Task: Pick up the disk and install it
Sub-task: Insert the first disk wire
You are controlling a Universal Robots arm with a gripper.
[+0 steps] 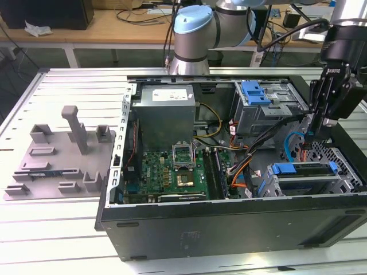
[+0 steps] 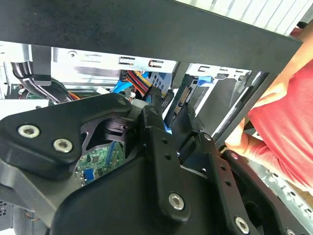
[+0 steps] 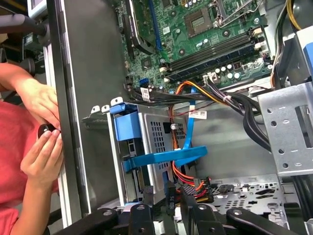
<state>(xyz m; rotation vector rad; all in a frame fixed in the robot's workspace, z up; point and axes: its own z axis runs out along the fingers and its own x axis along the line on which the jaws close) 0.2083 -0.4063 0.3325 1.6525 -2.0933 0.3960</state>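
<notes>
Surface: slatted aluminium table (image 1: pixel 57 229), bearing an open computer case (image 1: pixel 229 229) laid on its side; all places below are taken from this case.
Person: two hands (image 3: pixel 41 142) and a red sleeve (image 2: pixel 288 112), just outside the case wall beside the drive cage, fingers holding a small dark object.
Disk: the disk (image 1: pixel 304 173), framed by its blue carrier, sits in the perforated drive cage (image 3: pixel 159 137) at the case's near corner, on the exterior view's right.
Gripper: the gripper (image 1: pixel 315 127) hangs inside the case opening, just above and behind the drive cage; its fingers (image 2: pixel 156 147) stand a narrow gap apart with something held between them. A bundle of orange, red and black cables (image 3: pixel 193 186) lies close to the tips.
Motherboard: green board (image 1: pixel 178 172), in the case's middle.
Power supply: grey metal box (image 1: pixel 166 112), against the case's far wall.
Bare bracket: blue bracket (image 1: pixel 255 91), on the case's far drive bay.
Fixture tray: grey moulded tray (image 1: pixel 57 154), on the table beside the case, on the exterior view's left.
Arm: robot arm's joint (image 1: pixel 195 34), beyond the case's far wall.
Background: wooden bench (image 1: pixel 114 26), farthest from the case.
</notes>
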